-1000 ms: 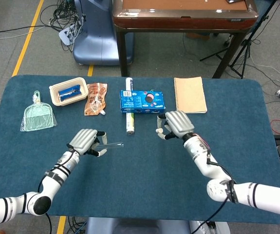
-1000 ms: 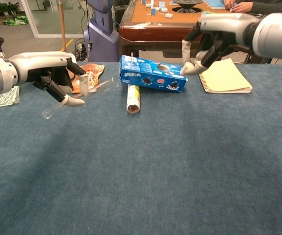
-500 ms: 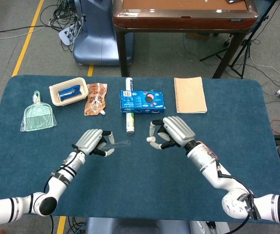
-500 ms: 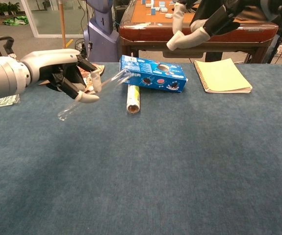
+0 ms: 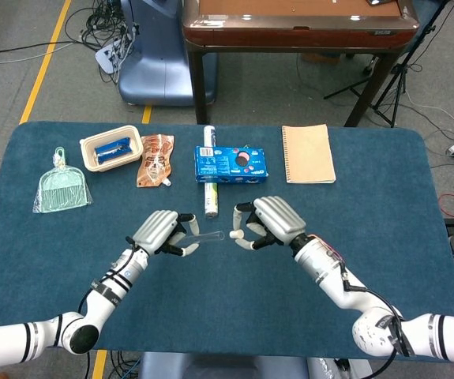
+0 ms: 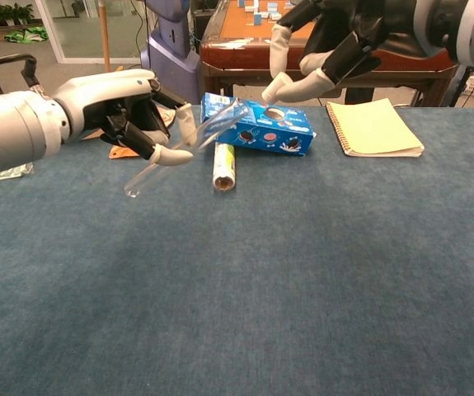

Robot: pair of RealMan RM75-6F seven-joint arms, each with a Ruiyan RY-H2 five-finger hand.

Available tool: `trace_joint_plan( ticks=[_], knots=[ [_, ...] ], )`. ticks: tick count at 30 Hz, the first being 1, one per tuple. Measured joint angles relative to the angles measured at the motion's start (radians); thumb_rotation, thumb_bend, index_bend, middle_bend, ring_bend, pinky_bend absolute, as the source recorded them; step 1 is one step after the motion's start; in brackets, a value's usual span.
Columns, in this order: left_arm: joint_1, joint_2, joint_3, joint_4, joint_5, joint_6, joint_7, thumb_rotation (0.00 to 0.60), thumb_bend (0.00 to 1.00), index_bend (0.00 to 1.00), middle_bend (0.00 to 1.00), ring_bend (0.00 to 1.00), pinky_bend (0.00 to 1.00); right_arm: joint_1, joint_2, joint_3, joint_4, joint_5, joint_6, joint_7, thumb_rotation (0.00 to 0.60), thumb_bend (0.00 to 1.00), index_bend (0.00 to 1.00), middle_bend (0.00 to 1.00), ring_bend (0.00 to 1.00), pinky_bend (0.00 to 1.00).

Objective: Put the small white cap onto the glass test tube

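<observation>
My left hand [image 5: 162, 231] [image 6: 129, 111] holds the clear glass test tube [image 5: 209, 234] [image 6: 213, 132] above the blue table, slanted, with its open end up toward the right. My right hand [image 5: 268, 222] [image 6: 340, 40] hovers just right of that end. Its thumb and a finger are pinched together around a small white cap [image 5: 238, 235], which is mostly hidden by the white fingertips [image 6: 273, 87]. In the head view a small gap separates the tube's mouth from the pinched fingertips.
Along the back of the table lie a green dustpan in a bag [image 5: 61, 189], a cream basket [image 5: 111, 148], a snack pouch [image 5: 155, 160], a blue biscuit box [image 5: 230, 164] over a white roll [image 5: 209, 189], and a tan notebook [image 5: 308, 153]. A wooden table [image 5: 290, 24] stands behind.
My left hand has carried the tube rightward and higher. My right hand has risen and moved left toward the tube's mouth, so the two hands are now close together.
</observation>
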Motion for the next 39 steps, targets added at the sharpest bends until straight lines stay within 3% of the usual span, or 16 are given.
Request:
trace_joint_plan(
  ticks=[39],
  knots=[
    [-0.005,-0.001,-0.017,-0.011,-0.009,-0.004,-0.015,0.600,0.26,0.63,1.00,1.00,1.00,0.039,-0.089,-0.025,0.060,-0.038,0.040,0.047,0.600,0.31,0.71,1.00,1.00,1.00]
  ],
)
